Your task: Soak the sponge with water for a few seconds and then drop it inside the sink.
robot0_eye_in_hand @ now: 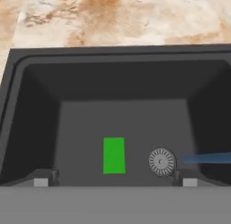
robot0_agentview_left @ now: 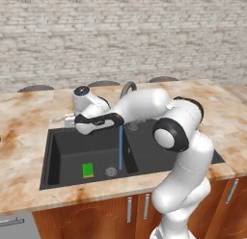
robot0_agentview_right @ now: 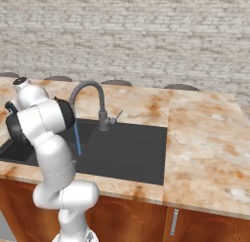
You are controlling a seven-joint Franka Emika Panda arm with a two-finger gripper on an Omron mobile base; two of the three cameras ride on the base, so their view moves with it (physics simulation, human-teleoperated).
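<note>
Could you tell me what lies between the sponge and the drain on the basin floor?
Nothing: in the hand view, bare black floor separates the sponge from the drain.

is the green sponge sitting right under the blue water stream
No, the flat bright green rectangular sponge lies on the matte black sink floor beside the round metal drain, while the thin blue water stream lands on the drain's other side.

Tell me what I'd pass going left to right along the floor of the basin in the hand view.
sponge → drain → water, which enters from the right edge and points toward the drain.
</note>
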